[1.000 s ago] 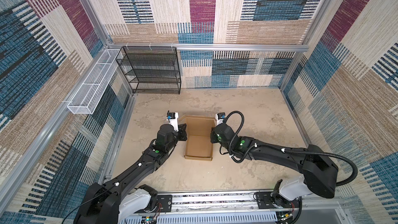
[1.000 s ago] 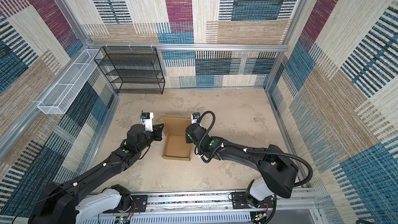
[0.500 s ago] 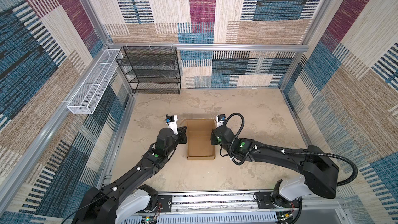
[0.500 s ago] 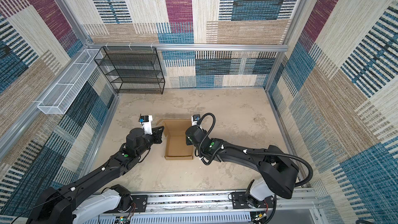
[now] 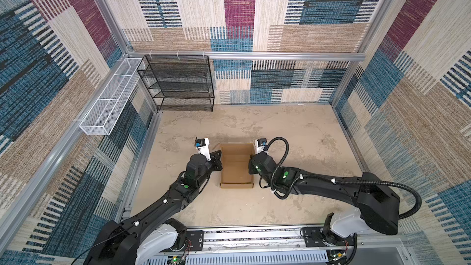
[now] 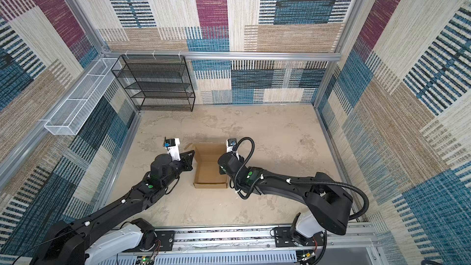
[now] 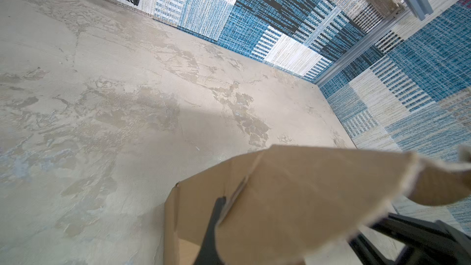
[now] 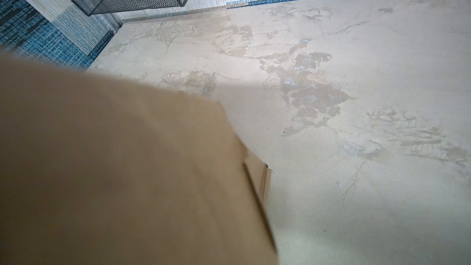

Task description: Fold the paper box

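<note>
The paper box (image 5: pixel 237 169) (image 6: pixel 210 172) is a brown cardboard tray standing open on the floor between my two arms, side walls upright. My left gripper (image 5: pixel 219 160) (image 6: pixel 191 159) is shut on the left wall. In the left wrist view one dark finger (image 7: pixel 212 225) presses against the cardboard (image 7: pixel 293 200), which hides the other finger. My right gripper (image 5: pixel 252 165) (image 6: pixel 221 168) sits at the right wall, shut on it. Blurred cardboard (image 8: pixel 114 161) fills the right wrist view over the jaws, hiding both fingers.
A black mesh shelf rack (image 5: pixel 178 82) stands against the back wall at the far left. A white wire basket (image 5: pixel 109 98) hangs on the left wall rail. Patterned walls close in the beige floor (image 5: pixel 293 136) on three sides.
The box's far end has drawn in, so its outline is shorter than a second ago. My left gripper has shifted slightly nearer with the left wall. The right arm has hardly moved.
</note>
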